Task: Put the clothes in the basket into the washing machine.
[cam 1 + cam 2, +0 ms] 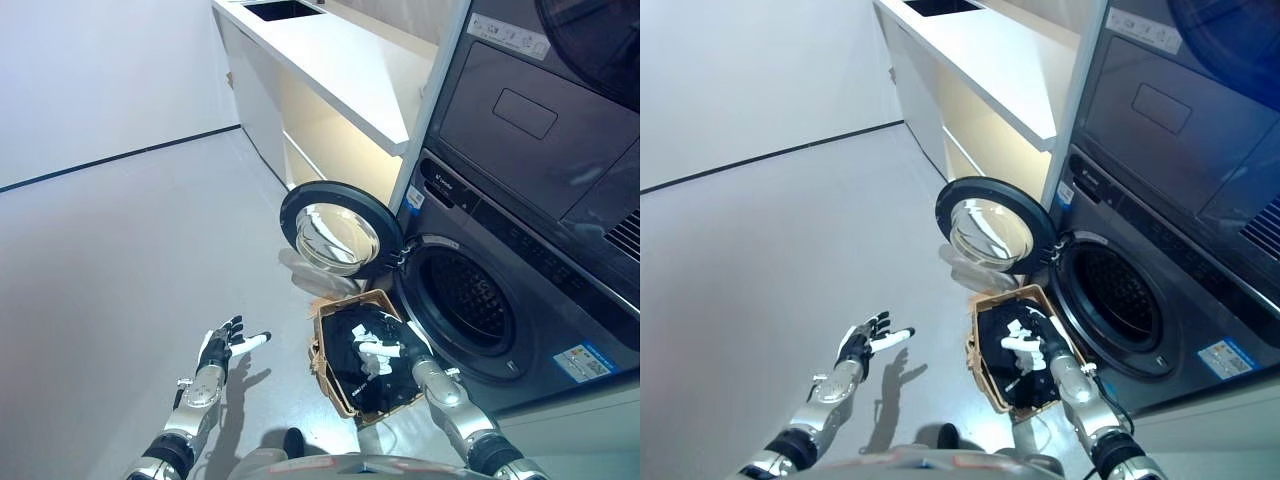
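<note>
Basket on the floor just before the washer, filled with dark clothes. Washer drum dark, contents not discernible; door swung wide open, just behind the basket. Labels on the washer too small to read. Right hand down in the basket on the clothes, grip impossible to tell. Left hand left of the basket, fingers spread, holding nothing, over bare floor. Counter behind the door.
</note>
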